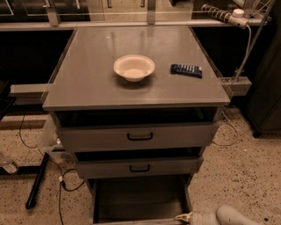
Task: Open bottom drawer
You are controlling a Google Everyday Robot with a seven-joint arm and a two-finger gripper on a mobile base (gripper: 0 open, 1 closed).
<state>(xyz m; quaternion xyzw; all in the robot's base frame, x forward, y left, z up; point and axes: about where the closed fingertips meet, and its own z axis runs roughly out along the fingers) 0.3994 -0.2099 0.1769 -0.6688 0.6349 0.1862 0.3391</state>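
"Down at the foot of the grey cabinet (pixel 131 88), what sticks out?"

"That is the bottom drawer (pixel 140 197). It is pulled out toward the camera. Its dark inside shows, and its front edge runs along the very bottom of the view."

"Where is the gripper (pixel 183 216)?"

"Low on the right, right at the front right corner of that drawer. It is pale, and a pale round arm (pixel 232 216) goes off behind it to the right. If it is wide, narrow or holding something, nobody can tell from this view."

"What about the other two?"

"The middle drawer (pixel 175 167) sits just above, with a small black handle (pixel 139 168). The top drawer (pixel 184 136) is bigger, with a wider black handle (pixel 140 136). A dark gap shows over each one."

"Anything on top?"

"A cream bowl (pixel 134 67) stands near the middle. A flat dark blue thing (pixel 186 70) lies to its right, apart from it."

"And around it?"

"A speckled floor (pixel 246 176). A black bar (pixel 37 180) and thin cables (pixel 61 193) lie at the left. A white power strip (pixel 221 12) hangs up at the back right."
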